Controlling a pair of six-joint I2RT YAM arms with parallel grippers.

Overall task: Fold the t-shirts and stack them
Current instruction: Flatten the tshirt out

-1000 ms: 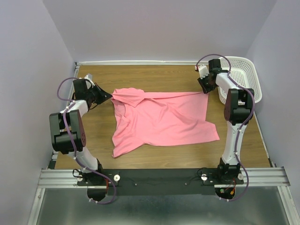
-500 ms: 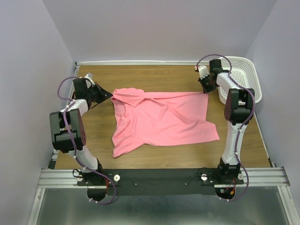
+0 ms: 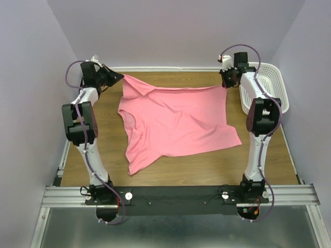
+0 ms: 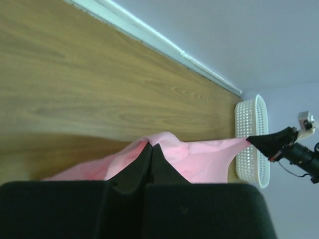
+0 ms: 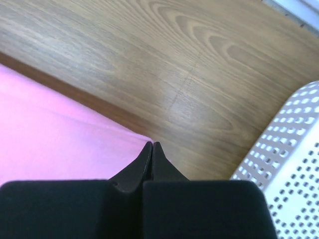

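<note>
One salmon-pink t-shirt (image 3: 178, 121) hangs stretched between both arms, its far edge lifted off the wooden table and its near part trailing on the wood. My left gripper (image 3: 122, 77) is shut on the shirt's far-left corner, and the cloth (image 4: 199, 162) bunches round the closed tips (image 4: 150, 145). My right gripper (image 3: 225, 86) is shut on the far-right corner, where the pink cloth (image 5: 55, 134) ends at the closed tips (image 5: 152, 143). The right gripper (image 4: 254, 140) also shows in the left wrist view, pinching the taut edge.
A white perforated basket (image 3: 268, 88) stands at the table's right side, just beside the right arm; its rim (image 5: 289, 149) is close to the right gripper. The white back wall strip (image 3: 165, 68) lies just beyond the shirt's raised edge.
Both arms have risen and moved toward the back wall, lifting the shirt's far edge and pulling it taut. The right gripper closed on its corner during the last second.
</note>
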